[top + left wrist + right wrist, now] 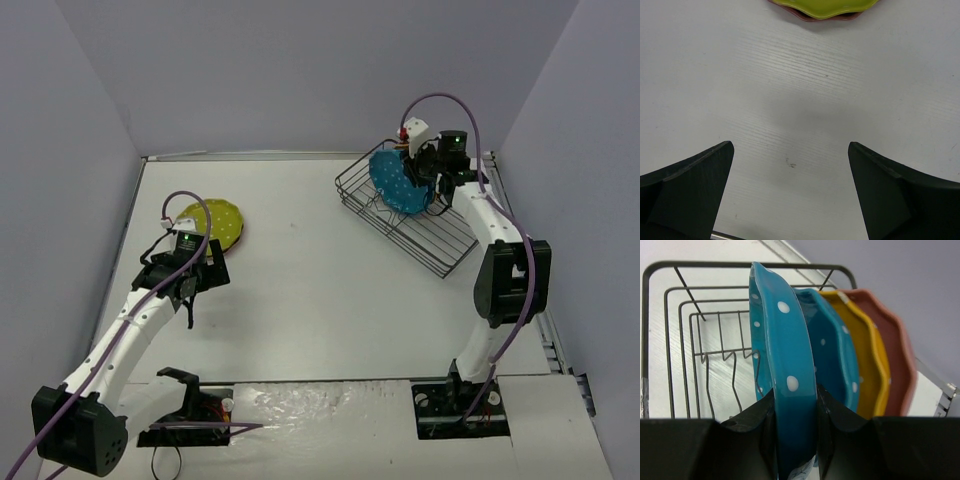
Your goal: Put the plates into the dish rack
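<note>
Done: three plates stand on edge in the dish rack [700, 264], a second teal plate [832, 345], an orange plate [865, 350] and a reddish plate [897, 355], packed side by side at one end.
In hand: the front teal plate [782, 340] is upright inside the rack, just beside the second teal one. Its lower edge is hidden behind the fingers, so it may or may not be seated in the zigzag divider [732, 360].
Left to do: release this plate, then load the lime green plate [215, 220] and the pink plate [812, 18] beneath it, stacked flat on the surface [300, 290] well apart from the rack.
Right tool [795, 395]: clenched on the rim of the front teal plate, one finger on each face.
Right arm pose: stretched forward over the rack, wrist bent down into it.
Left tool [790, 150]: released, jaws spread wide, grasping nothing.
Left arm pose: extended low over the surface, the tool aimed at bare surface beside the two-plate stack and near it, not touching.
</note>
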Robot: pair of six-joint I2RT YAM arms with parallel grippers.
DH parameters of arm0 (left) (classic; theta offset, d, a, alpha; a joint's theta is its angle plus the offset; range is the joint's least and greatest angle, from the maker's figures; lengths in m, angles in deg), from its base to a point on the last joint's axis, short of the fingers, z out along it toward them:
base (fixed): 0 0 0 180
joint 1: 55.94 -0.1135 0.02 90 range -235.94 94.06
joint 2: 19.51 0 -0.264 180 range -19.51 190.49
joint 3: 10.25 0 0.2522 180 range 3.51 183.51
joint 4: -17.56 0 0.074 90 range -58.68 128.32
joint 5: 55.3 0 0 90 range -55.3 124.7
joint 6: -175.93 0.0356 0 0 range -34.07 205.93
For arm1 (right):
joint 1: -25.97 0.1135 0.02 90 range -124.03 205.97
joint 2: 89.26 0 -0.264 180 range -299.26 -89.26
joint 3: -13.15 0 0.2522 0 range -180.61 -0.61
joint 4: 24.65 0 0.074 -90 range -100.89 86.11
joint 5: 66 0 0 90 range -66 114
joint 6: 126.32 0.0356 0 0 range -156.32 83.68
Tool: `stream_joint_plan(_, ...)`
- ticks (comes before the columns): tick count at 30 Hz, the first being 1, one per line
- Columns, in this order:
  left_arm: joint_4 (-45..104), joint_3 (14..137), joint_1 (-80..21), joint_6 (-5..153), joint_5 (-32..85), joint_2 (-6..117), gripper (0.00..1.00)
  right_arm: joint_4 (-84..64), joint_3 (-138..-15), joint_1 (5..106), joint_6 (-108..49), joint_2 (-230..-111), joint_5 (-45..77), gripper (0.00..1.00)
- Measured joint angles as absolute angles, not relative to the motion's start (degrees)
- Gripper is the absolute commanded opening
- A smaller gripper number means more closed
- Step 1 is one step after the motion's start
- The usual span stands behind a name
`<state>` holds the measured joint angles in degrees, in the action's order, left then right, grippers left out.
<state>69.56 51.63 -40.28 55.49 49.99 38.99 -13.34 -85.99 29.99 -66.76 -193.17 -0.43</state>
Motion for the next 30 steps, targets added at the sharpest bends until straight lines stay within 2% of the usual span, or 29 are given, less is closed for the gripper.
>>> stream_joint_plan(6, 69.52, 51.63, -40.28, 55.4, 49.98, 38.99, 0.97, -14.34, -83.27, 31.24, -67.36, -195.35, 1.92, 0.22)
stream_joint_plan(7, 69.52, 51.63, -40.28, 55.37, 49.99, 38.99, 0.97, -14.59, -83.17, 31.27, -67.29, -195.43, 2.02, 0.27)
stream_joint_plan(9, 69.52, 51.63, -40.28, 55.16, 49.97, 38.99, 0.97, -14.74, -83.1, 31.37, -66.91, -195.43, 2.14, 0.48)
stream_joint_plan(11, 69.52, 51.63, -40.29, 54.63, 49.86, 38.99, 0.97, -15.2, -83.08, 31.61, -66.3, -195.43, 2.26, 0.63)
stream_joint_plan(14, 69.52, 51.63, -40.32, 53.47, 49.51, 39.02, 0.97, -15.95, -83.07, 32.23, -64.93, -195.34, 3.13, 0.77)
stream_joint_plan(21, 69.63, 52.0, -40.78, 48.28, 48.13, 42.24, 0.97, -15.71, -82.96, 32.45, -60.43, -190.78, 5.24, 0.88)
stream_joint_plan(25, 69.52, 54.27, -41.55, 46.2, 47.35, 45.6, 0.97, -15.89, -82.84, 32.45, -56.53, -183.32, 7.1, 0.93)
stream_joint_plan(27, 69.46, 55.66, -42.41, 45.4, 46.69, 47.13, 0.97, -16.33, -82.6, 32.44, -53.45, -179.01, 8.31, 1.0)
stream_joint_plan(30, 68.81, 57.73, -44.95, 44.49, 45.84, 49.75, 0.97, -17.75, -81.22, 32.15, -46.67, -172.27, 9.95, 1.0)
